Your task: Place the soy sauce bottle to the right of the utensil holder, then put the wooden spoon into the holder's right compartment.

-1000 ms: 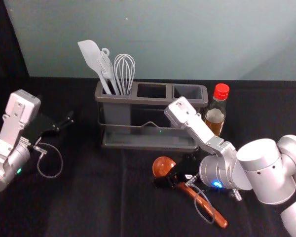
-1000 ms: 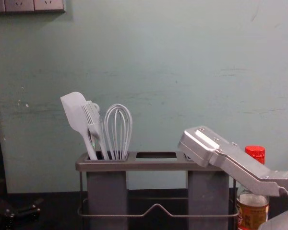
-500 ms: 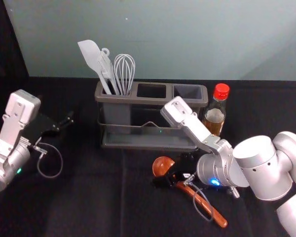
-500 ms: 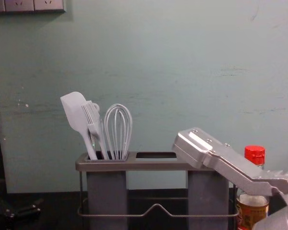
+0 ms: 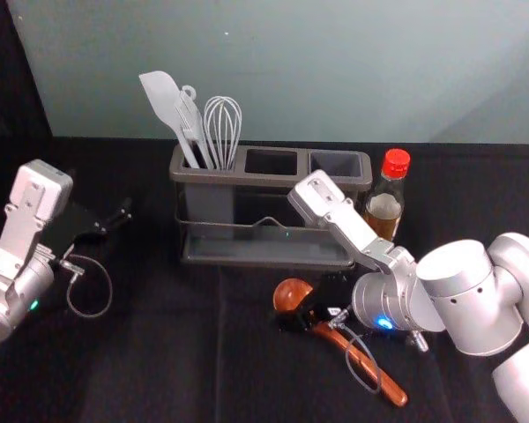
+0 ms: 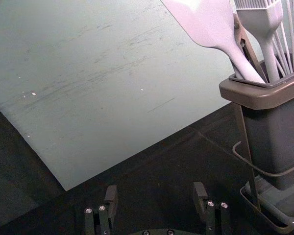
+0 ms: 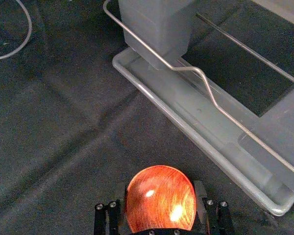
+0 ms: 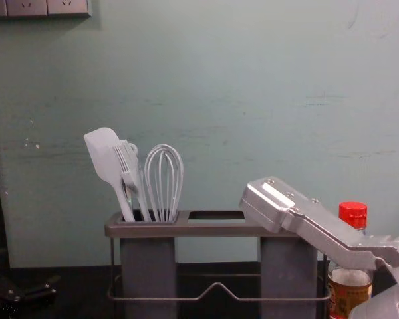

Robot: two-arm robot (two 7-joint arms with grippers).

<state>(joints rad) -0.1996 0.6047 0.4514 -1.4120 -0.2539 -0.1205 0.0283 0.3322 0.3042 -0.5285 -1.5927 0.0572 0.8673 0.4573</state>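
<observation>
Wooden spoon [image 5: 370,366] at right gripper [image 7: 160,185]; clamped or loose, cannot tell. Best confirm hold before lifting (utensil holder [image 5: 238,178] just ahead). Idle left gripper [image 6: 156,188] spread, well apart.

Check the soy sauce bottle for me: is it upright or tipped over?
Upright. The bottle stands just right of the utensil holder, its red cap at the top.

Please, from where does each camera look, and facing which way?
Head: robot's head, facing forward and down; left arm and right arm show.
Chest: lower, facing forward at utensil holder; right arm shows.
Left wrist: faces wall and holder; open left gripper shows.
Right wrist: faces down to wooden spoon; right gripper shows.
Head and chest share the soy sauce bottle.
</observation>
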